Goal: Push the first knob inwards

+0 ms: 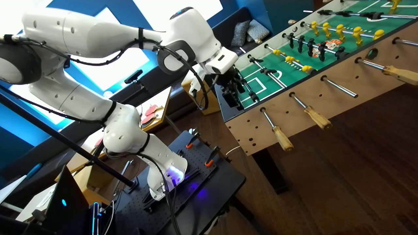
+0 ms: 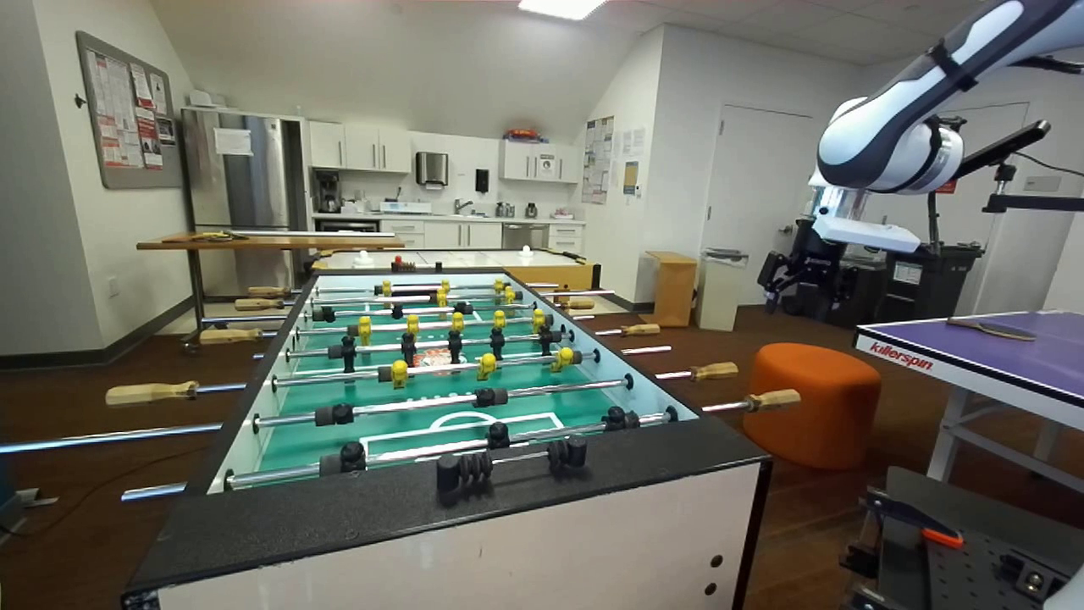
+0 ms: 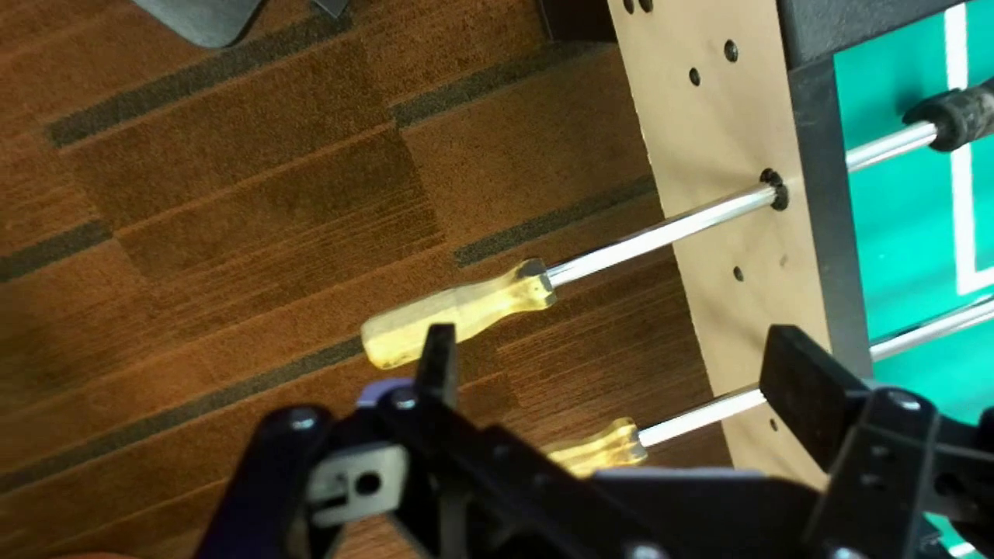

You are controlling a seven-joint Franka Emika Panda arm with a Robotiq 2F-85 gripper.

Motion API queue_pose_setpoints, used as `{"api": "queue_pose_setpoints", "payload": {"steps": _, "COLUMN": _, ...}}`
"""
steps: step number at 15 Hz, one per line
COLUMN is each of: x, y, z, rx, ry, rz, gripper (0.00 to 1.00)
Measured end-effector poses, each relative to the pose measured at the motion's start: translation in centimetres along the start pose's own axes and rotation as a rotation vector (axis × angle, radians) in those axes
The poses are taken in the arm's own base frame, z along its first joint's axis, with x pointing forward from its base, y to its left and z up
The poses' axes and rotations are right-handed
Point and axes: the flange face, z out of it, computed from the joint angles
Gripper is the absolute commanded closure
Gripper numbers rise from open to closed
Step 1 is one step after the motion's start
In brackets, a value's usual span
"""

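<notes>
The first knob is a light-tan tapered wooden handle on a thin metal rod, the end one of its row. It shows in both exterior views and in the wrist view. It sticks well out from the table's tan side wall. My gripper is raised above the handle's height and apart from it. In the wrist view my gripper has its fingers wide apart with nothing between them. The left fingertip overlaps the outer part of the first knob in that view.
The foosball table has an identical second handle beside the first, then a bare rod and more handles. An orange stool and a purple table-tennis table stand nearby. Orange-tipped clamps stand on the robot's black base table.
</notes>
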Motion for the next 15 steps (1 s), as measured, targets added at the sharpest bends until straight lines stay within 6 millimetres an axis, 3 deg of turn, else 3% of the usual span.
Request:
{"api": "queue_pose_setpoints", "payload": {"steps": 11, "x": 1.7, "y": 6.0, "z": 9.1, "rx": -0.062, "ry": 0.059, "rz": 0.606, "gripper": 0.0}}
{"api": "queue_pose_setpoints", "payload": {"steps": 15, "x": 1.6, "y": 6.2, "z": 9.7, "rx": -0.07, "ry": 0.054, "rz": 0.606, "gripper": 0.0}}
